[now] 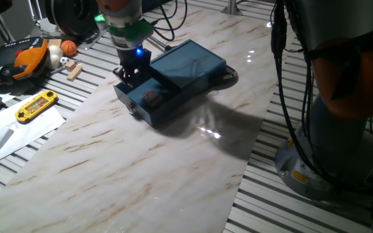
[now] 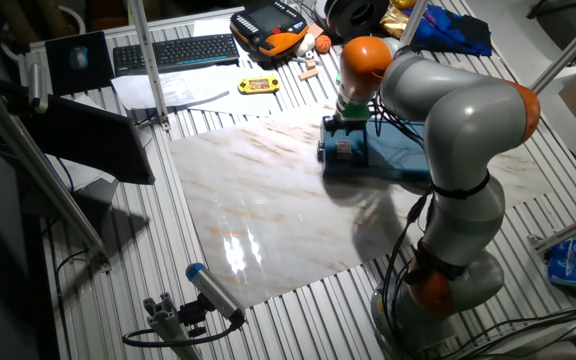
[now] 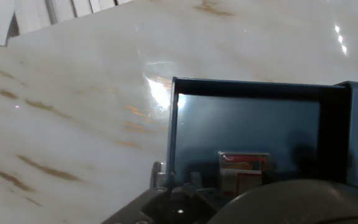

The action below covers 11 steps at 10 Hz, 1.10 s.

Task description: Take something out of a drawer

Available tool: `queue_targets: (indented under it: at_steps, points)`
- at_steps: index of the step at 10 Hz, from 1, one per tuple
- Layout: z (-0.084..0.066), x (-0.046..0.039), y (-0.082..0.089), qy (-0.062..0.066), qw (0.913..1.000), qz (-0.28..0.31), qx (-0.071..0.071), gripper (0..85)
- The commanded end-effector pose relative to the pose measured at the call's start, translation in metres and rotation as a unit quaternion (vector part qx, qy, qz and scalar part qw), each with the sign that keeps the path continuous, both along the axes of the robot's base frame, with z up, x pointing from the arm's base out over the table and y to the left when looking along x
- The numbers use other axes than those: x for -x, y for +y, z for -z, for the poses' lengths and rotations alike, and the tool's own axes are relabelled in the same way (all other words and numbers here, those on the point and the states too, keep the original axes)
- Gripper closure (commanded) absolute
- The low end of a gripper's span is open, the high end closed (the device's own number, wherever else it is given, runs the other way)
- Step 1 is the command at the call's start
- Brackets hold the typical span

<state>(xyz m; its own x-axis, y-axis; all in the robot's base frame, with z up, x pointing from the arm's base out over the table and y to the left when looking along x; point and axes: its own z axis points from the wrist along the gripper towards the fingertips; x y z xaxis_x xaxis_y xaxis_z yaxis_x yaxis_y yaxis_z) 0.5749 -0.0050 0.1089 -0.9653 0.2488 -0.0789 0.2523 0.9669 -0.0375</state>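
Observation:
The dark blue box (image 1: 190, 65) lies on the marble board with its drawer (image 1: 149, 109) pulled out toward the front left. The drawer's small metal knob (image 3: 158, 168) shows on its front. A small pale packet with red and white pattern (image 1: 153, 97) lies inside the drawer; it also shows in the hand view (image 3: 243, 165) and the other fixed view (image 2: 342, 150). My gripper (image 1: 131, 75) hangs over the drawer's far-left side, just beside the packet and not touching it. Its fingers look spread and hold nothing.
A yellow handheld game (image 1: 36, 105) lies on the slatted table to the left, with papers, a wooden block (image 1: 75, 70), an orange ball (image 1: 68, 46) and a keyboard (image 2: 173, 50) behind. Cables run behind the box. The arm's base (image 2: 448, 280) stands at the board's right.

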Motion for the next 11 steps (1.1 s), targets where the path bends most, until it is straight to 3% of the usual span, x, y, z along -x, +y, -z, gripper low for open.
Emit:
queue_targets:
  at_steps: [1, 5, 7, 11]
  points:
    - [0.003, 0.0023, -0.003, 0.0, 1.0, 0.001, -0.001, 34.0]
    - [0.023, 0.0126, -0.006, -0.01, 0.9999, 0.01, 0.002, 34.0]
    - [0.025, 0.0118, -0.007, -0.008, 0.9998, 0.016, 0.004, 0.0]
    - [0.038, 0.012, -0.015, -0.006, 0.9999, 0.01, -0.001, 0.0]
